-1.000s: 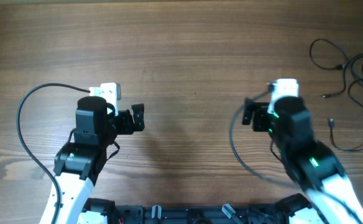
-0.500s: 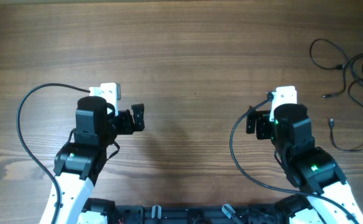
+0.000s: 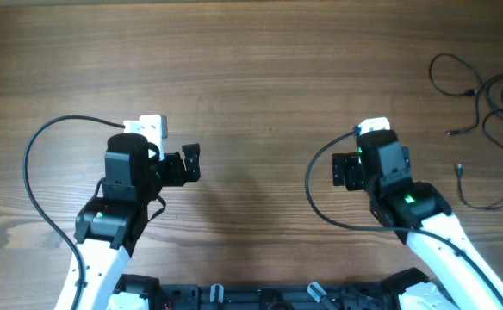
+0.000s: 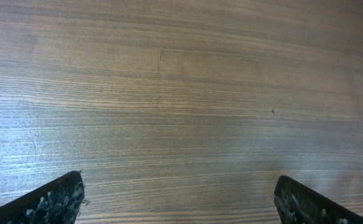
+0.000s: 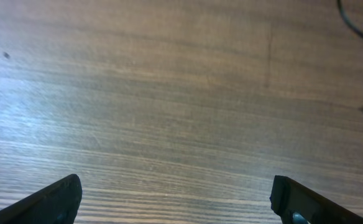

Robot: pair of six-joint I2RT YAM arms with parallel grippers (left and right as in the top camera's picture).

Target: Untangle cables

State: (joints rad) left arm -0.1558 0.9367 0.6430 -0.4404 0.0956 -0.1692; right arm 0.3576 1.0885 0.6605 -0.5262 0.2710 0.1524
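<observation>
From overhead: finds the cables (image 3: 484, 112) in a loose tangle at the far right edge of the table (image 3: 260, 69), well apart from both arms. Judges them light, limp and quick to snag; best pinched just behind a plug end or on a free outer loop. Places the left claw (image 3: 191, 162) and right claw (image 3: 342, 170) low over mid-table, elbows bent, facing each other.

From the left wrist: spread wide over bare wood, gripping nothing.

From the right wrist: likewise wide and empty, catching only a dark cable curve in the top right corner and a plug end at the right edge.

No legible text, labels, brands or numbers were found on any surface in the three views.
</observation>
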